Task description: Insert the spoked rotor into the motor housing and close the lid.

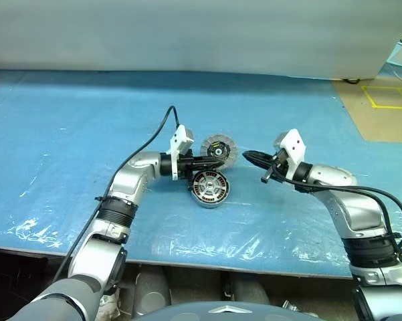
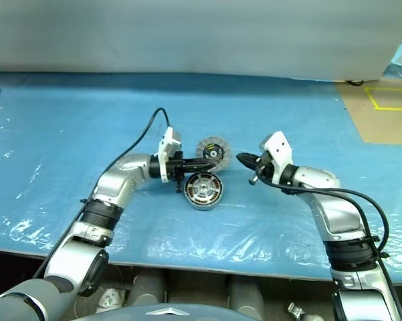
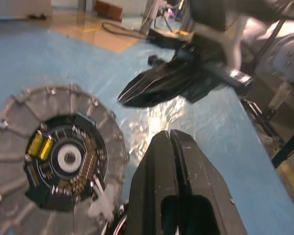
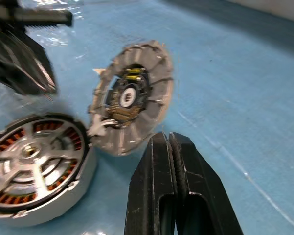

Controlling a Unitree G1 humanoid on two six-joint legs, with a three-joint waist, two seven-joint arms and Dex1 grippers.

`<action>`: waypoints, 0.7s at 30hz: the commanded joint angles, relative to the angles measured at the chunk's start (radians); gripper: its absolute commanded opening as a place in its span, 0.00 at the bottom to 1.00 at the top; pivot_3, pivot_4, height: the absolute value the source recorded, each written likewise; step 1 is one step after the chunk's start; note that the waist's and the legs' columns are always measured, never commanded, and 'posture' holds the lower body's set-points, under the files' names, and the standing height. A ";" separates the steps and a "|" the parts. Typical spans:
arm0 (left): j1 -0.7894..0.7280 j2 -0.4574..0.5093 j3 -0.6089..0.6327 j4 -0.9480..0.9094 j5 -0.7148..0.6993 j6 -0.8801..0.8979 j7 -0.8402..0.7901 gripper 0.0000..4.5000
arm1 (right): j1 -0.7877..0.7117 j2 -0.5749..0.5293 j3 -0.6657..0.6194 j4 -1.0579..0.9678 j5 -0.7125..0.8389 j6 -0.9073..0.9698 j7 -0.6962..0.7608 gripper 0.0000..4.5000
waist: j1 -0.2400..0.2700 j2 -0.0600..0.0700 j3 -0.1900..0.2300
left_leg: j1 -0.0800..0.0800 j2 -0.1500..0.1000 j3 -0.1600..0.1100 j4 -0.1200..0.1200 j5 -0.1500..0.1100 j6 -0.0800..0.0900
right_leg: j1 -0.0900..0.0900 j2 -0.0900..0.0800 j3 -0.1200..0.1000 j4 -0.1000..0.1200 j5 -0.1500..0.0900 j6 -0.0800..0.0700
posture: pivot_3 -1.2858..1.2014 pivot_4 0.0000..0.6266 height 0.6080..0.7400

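Note:
The motor housing (image 1: 209, 187) lies flat on the blue table, copper windings ringing the silver spoked rotor (image 4: 29, 156) that sits inside it. Just behind it the ribbed lid (image 1: 219, 148) stands tilted, its dark centre with yellow marks facing me and its lower edge near the housing's rim. My left gripper (image 1: 223, 161) reaches in level from the left, shut and empty, its tips crossing between lid and housing. My right gripper (image 1: 246, 154) comes from the right, also shut and empty, its tips a short way right of the lid.
A blue plastic-covered sheet (image 1: 87, 134) covers the table, whose front edge runs close to me. A brown floor patch with yellow tape (image 1: 388, 97) lies at the far right. A black cable (image 1: 157, 130) trails from the left wrist.

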 commanded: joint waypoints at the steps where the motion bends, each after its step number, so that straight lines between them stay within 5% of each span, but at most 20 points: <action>1: 0.035 0.034 0.021 -0.116 -0.051 0.056 0.016 0.02 | -0.050 0.024 0.007 0.041 -0.042 -0.051 -0.034 0.00 | -0.002 0.000 0.000 | 0.000 0.000 0.000 0.000 0.000 0.000 | 0.000 0.000 0.000 0.000 0.000 0.000 | 0.52 0.24 1.00; 11: 0.298 0.235 0.077 -0.424 -0.103 0.122 0.081 0.02 | -0.218 0.128 0.068 0.298 -0.113 -0.189 -0.003 0.00 | -0.029 0.001 0.001 | 0.000 0.000 0.000 -0.003 0.000 0.000 | -0.002 0.001 -0.001 0.000 0.000 0.000 | 0.52 0.24 1.00; 21: 0.520 0.301 0.214 -0.504 -0.112 0.065 0.229 0.02 | -0.324 0.217 0.117 0.372 -0.021 -0.167 0.241 0.00 | -0.038 0.001 0.001 | 0.000 0.001 0.001 -0.002 0.000 0.000 | -0.001 0.000 -0.001 0.001 0.000 0.000 | 0.52 0.24 1.00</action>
